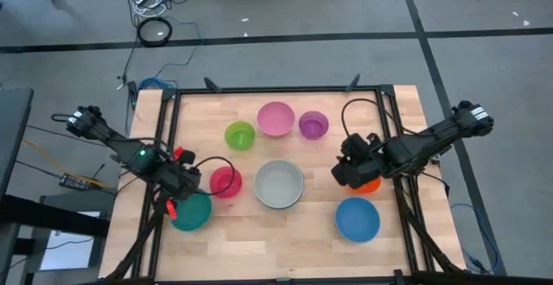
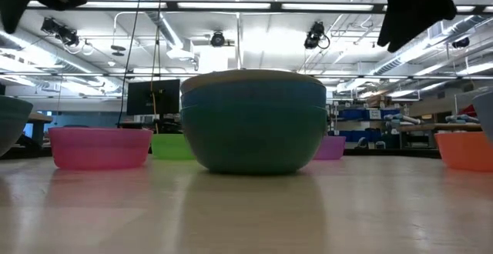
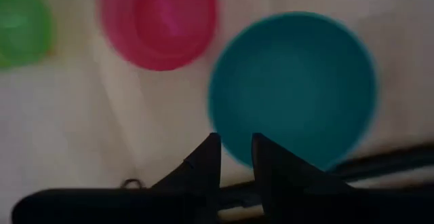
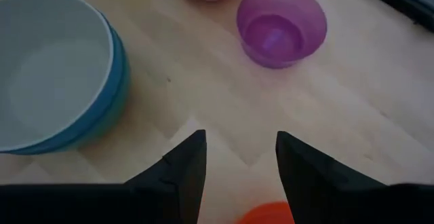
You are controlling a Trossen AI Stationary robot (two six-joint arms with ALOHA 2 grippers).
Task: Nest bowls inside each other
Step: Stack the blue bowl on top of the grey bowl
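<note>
Several bowls stand upright on the wooden table. At the far side are a lime green bowl (image 1: 239, 136), a pink bowl (image 1: 276, 118) and a purple bowl (image 1: 313, 125). In the middle a grey-white bowl (image 1: 279, 184) sits nested in a blue one (image 4: 115, 81). A magenta bowl (image 1: 225, 181) and a teal bowl (image 1: 191, 213) are at the left. An orange bowl (image 1: 371, 184) and a blue bowl (image 1: 357, 218) are at the right. My left gripper (image 3: 235, 157) hangs open above the teal bowl's rim (image 3: 224, 142), pointing down. My right gripper (image 4: 241, 157) is open above bare table, beside the orange bowl (image 4: 268, 212).
Black frame rails run along the table's left (image 1: 164, 147), far (image 1: 276, 89) and right (image 1: 399, 147) edges. Bare wood lies along the near edge (image 1: 276, 242). In the low view both grippers hang well above the bowls.
</note>
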